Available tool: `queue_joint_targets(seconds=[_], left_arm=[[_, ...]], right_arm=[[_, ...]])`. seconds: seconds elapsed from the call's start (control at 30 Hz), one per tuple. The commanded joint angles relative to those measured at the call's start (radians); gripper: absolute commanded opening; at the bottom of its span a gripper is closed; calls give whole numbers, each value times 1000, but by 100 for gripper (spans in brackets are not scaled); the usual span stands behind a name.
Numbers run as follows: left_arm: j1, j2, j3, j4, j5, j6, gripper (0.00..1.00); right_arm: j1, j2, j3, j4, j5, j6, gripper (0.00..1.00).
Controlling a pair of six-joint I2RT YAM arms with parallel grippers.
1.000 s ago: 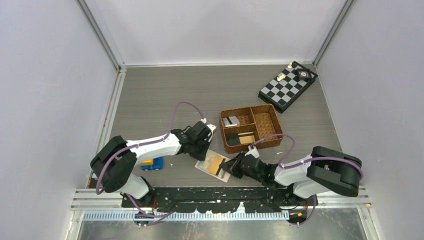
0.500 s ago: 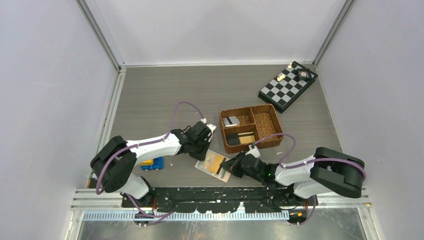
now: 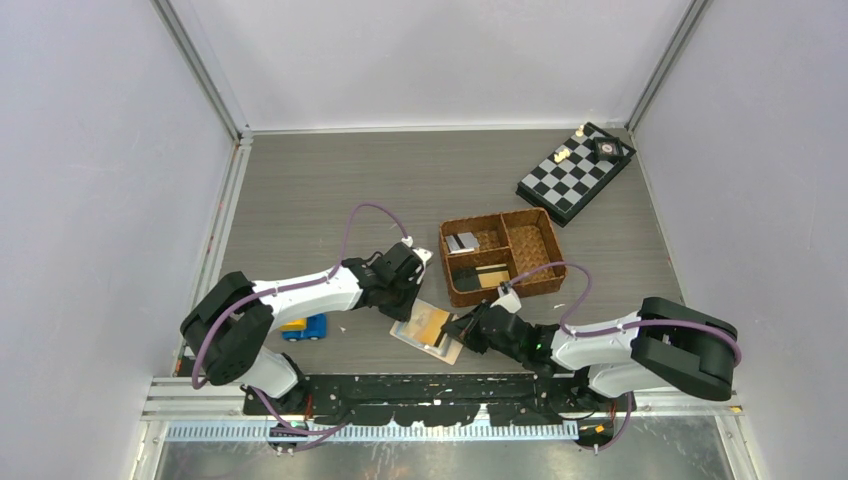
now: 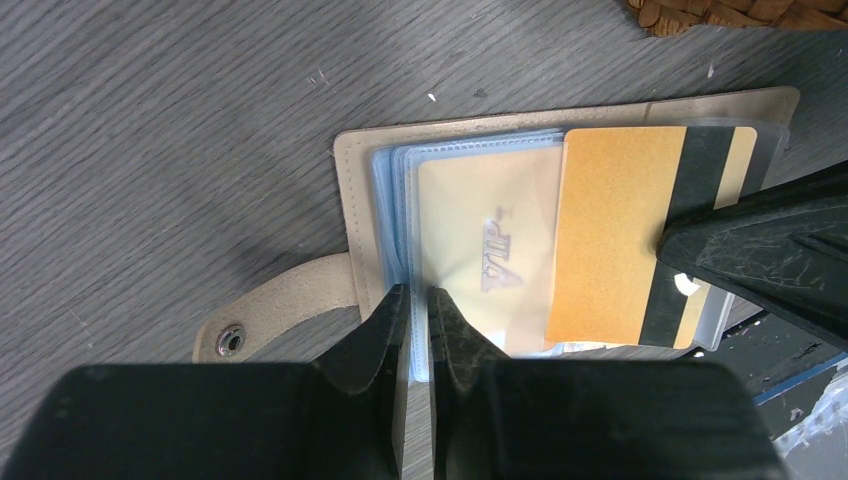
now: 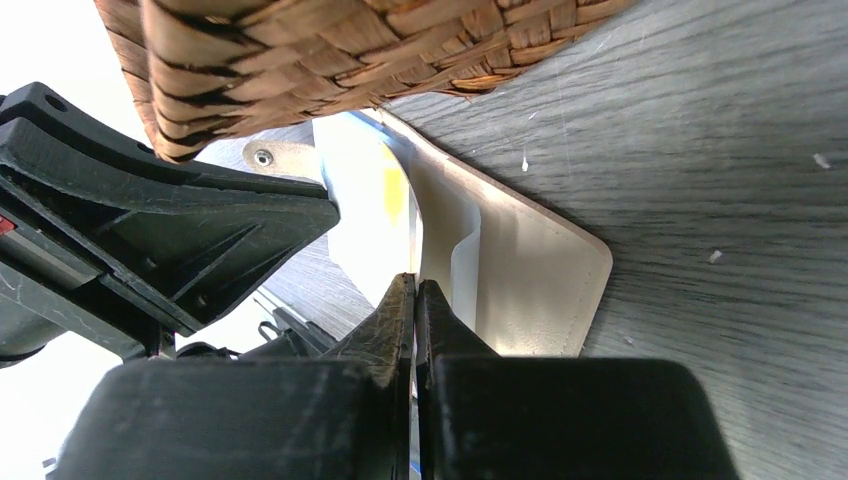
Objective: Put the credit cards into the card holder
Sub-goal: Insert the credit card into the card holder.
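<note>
The beige card holder (image 3: 412, 331) lies open on the table near the front edge, its snap tab (image 4: 270, 312) to the left. My left gripper (image 4: 420, 298) is shut on the edge of its pale blue clear pockets. A yellow-tan credit card (image 4: 610, 240) with a black stripe sits partly inside a pocket, and my right gripper (image 5: 414, 285) is shut on its outer end. The holder's beige cover (image 5: 530, 280) spreads just past the right fingertips. In the top view the left gripper (image 3: 408, 300) and the right gripper (image 3: 458, 330) face each other across the holder. More cards, silver-grey (image 3: 462, 241) and black (image 3: 466, 281), lie in the basket.
The brown woven divided basket (image 3: 556, 250) stands just behind the holder, close to both grippers. A folding chessboard (image 3: 575, 172) with a few pieces lies at the back right. A small blue and yellow toy car (image 3: 305, 327) sits left of the holder under the left arm.
The right arm's elbow has shifted slightly to the right while its gripper stays at the card. The left arm and the holder have not moved.
</note>
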Motion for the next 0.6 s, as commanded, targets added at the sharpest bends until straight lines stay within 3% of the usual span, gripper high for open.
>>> queue_joint_targets(seconds=[0.0,0.57], left_arm=[[2,53,-22,-6,-79,16,11],[2,53,-22,-6,-76,16,11]], right_arm=[[-5,6,2,-102,67,-38,0],[-6,144,23,14,10,-33,0]])
